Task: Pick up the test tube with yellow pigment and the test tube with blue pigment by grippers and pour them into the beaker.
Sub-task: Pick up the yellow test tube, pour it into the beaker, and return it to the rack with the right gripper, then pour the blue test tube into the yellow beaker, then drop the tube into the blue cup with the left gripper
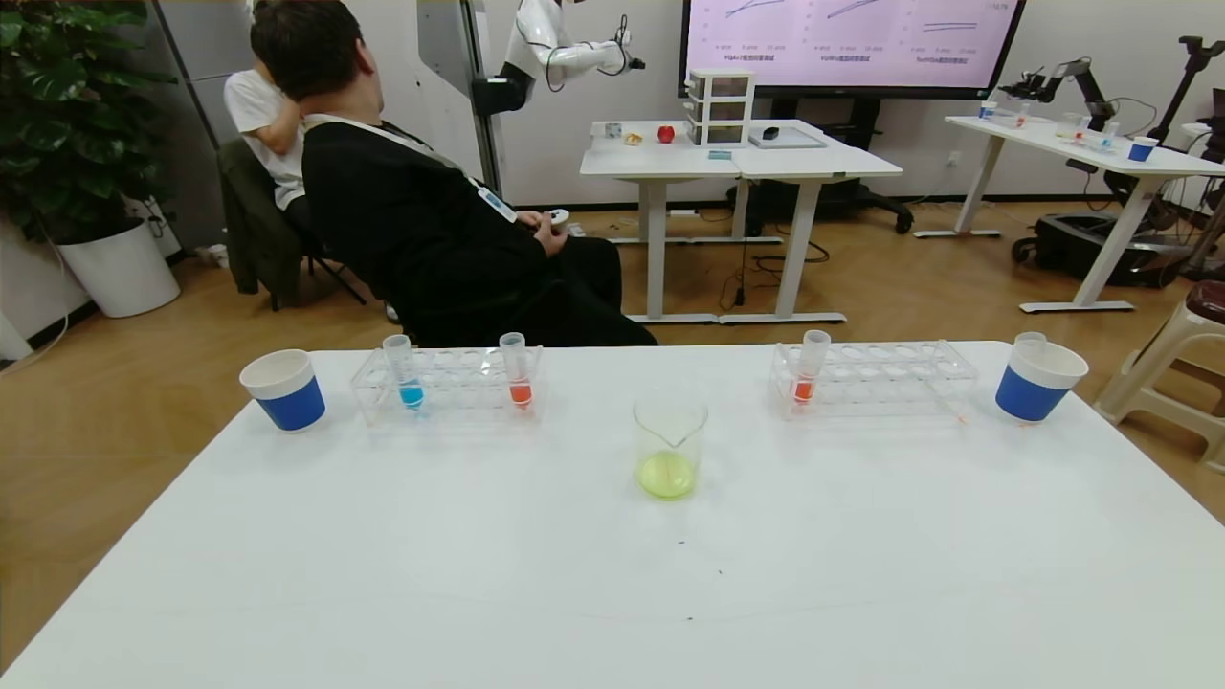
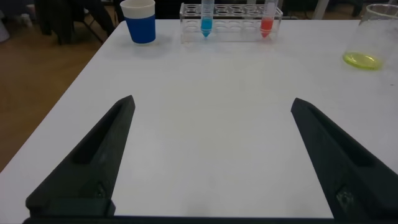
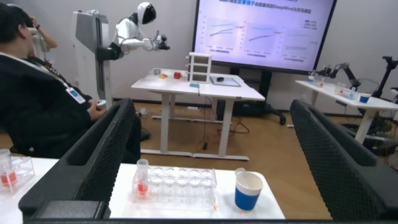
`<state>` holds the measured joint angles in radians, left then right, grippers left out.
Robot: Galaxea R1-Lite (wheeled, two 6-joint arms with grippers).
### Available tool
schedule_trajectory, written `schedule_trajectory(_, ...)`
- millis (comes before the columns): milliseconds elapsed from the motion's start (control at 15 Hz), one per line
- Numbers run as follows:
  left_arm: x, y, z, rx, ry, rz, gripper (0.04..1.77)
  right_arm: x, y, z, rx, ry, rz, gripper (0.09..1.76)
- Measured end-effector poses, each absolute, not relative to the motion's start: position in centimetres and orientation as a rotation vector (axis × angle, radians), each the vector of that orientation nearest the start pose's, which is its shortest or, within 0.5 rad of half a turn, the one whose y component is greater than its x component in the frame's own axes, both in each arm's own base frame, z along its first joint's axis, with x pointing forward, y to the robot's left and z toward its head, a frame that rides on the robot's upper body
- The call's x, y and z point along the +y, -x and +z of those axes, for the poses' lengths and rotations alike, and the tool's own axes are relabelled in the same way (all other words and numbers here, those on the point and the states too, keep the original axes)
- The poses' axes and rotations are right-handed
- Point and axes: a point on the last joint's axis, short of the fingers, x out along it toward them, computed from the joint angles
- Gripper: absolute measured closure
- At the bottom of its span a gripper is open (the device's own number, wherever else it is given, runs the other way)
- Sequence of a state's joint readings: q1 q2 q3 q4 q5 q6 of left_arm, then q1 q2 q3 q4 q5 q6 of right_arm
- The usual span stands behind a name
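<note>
The beaker (image 1: pixel 669 448) stands mid-table with yellow-green liquid in its bottom; it also shows in the left wrist view (image 2: pixel 369 37). The test tube with blue pigment (image 1: pixel 406 373) stands upright in the left rack (image 1: pixel 450 383), also seen in the left wrist view (image 2: pixel 206 18). No tube with yellow liquid shows. A clear tube top (image 1: pixel 1030 338) pokes up at the right paper cup. My left gripper (image 2: pixel 212 102) is open and empty, low over the near left table. My right gripper (image 3: pixel 211 106) is open and empty, facing the right rack (image 3: pixel 180 183). Neither gripper shows in the head view.
An orange-red tube (image 1: pixel 518 373) stands in the left rack, another (image 1: pixel 809 368) in the right rack (image 1: pixel 876 375). Blue-and-white paper cups stand at far left (image 1: pixel 284 388) and far right (image 1: pixel 1038 381). A seated person (image 1: pixel 421 211) is behind the table.
</note>
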<state>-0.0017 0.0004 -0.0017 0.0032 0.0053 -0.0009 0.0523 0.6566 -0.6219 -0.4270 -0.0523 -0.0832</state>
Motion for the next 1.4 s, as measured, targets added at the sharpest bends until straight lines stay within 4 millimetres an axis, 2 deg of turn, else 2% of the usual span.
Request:
schedule_trajectory(133, 0.0, 2.3, 7.6, 0.002, 0.001, 0.004, 0.06, -0.1, 0.7, 27.5, -0.387, 0.099, -0.031, 0.11)
schedule_trajectory(333, 0.0, 2.3, 7.6, 0.002, 0.001, 0.004, 0.06, -0.3, 5.5, 24.9, -0.416, 0.136, -0.046, 0.11)
schedule_trajectory(533, 0.0, 2.3, 7.6, 0.002, 0.001, 0.004, 0.06, -0.2, 8.0, 21.5, -0.436, 0.144, -0.047, 0.11)
schedule_trajectory(667, 0.0, 2.3, 7.6, 0.002, 0.001, 0.004, 0.06, -0.2, 7.9, 19.6, -0.443, 0.139, -0.051, 0.11)
schedule_trajectory(867, 0.0, 2.3, 7.6, 0.002, 0.001, 0.004, 0.06, -0.1, 5.4, 15.7, -0.399, 0.146, -0.034, 0.11)
schedule_trajectory(1000, 0.0, 2.3, 7.6, 0.002, 0.001, 0.004, 0.06, 0.0, 3.5, 12.2, -0.309, 0.152, -0.003, 0.11)
schedule_trajectory(1133, 0.0, 2.3, 7.6, 0.002, 0.001, 0.004, 0.06, 0.0, 2.6, 9.4, -0.143, 0.151, 0.023, 0.11)
schedule_trajectory(1267, 0.0, 2.3, 7.6, 0.002, 0.001, 0.004, 0.06, 0.0, 2.3, 7.8, -0.018, 0.146, 0.041, 0.11)
schedule_trajectory(1400, 0.0, 2.3, 7.6, 0.002, 0.002, 0.004, 0.06, 0.1, 2.3, 7.6, 0.0, 0.139, 0.048, 0.11)
